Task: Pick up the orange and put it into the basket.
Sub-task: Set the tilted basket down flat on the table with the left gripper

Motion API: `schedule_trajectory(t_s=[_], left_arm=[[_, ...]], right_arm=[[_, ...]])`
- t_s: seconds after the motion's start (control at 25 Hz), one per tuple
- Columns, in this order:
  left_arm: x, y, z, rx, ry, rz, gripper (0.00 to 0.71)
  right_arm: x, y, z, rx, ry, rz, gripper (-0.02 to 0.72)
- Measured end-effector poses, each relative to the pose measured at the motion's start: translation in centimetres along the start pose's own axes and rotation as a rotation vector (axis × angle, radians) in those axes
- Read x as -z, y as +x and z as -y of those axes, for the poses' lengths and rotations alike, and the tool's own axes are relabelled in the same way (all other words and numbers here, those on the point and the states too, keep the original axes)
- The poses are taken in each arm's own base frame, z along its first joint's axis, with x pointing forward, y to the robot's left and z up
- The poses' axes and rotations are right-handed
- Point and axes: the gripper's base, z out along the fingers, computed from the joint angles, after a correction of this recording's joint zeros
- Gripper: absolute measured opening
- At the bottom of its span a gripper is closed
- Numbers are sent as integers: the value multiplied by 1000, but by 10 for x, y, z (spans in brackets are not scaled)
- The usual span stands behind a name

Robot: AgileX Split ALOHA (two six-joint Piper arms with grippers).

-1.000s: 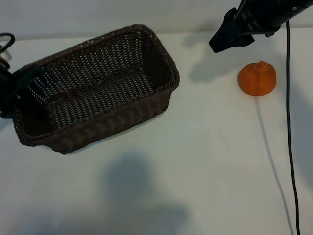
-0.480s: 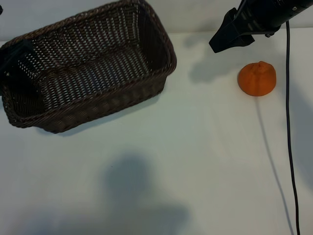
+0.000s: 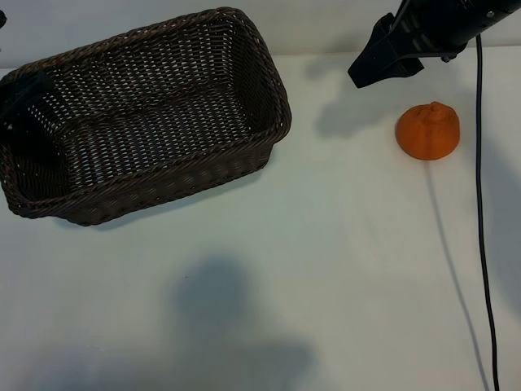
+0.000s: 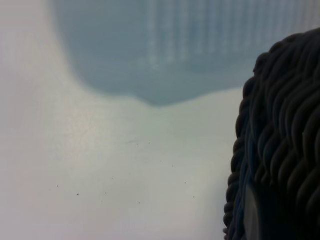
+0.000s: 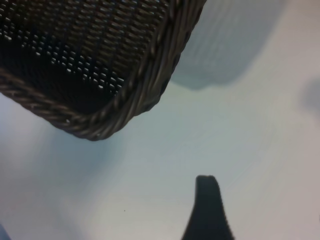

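Note:
The orange (image 3: 428,130) sits on the white table at the right, untouched. My right gripper (image 3: 370,69) hangs open just up and to the left of it, nothing between its fingers; one dark fingertip (image 5: 206,200) shows in the right wrist view, over bare table. The dark brown wicker basket (image 3: 175,24) is held up at the left and holds nothing. My left gripper (image 3: 32,122) is shut on the rim at the basket's left end. The braided rim (image 4: 280,140) fills one side of the left wrist view. A corner of the basket (image 5: 145,95) shows in the right wrist view.
A black cable (image 3: 482,212) runs down the table's right side, close to the orange. Bare white table (image 3: 342,244) lies between the basket and the orange and across the front.
The basket has been lifted off the table in my left gripper's hold and turned more square to the table. The right gripper and the orange have not moved.

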Motion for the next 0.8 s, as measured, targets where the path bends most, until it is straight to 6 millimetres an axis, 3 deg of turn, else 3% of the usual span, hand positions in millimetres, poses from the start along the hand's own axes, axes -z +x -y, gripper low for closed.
schedule_trajectory(t_s=[0.36, 0.8], left_arm=[[-20, 3, 25, -88, -17, -58, 150], [-60, -20, 75, -199, -33, -108, 150]], right_arm=[[0, 0, 0, 0, -2, -2, 504], [0, 0, 0, 0, -2, -3, 504]])
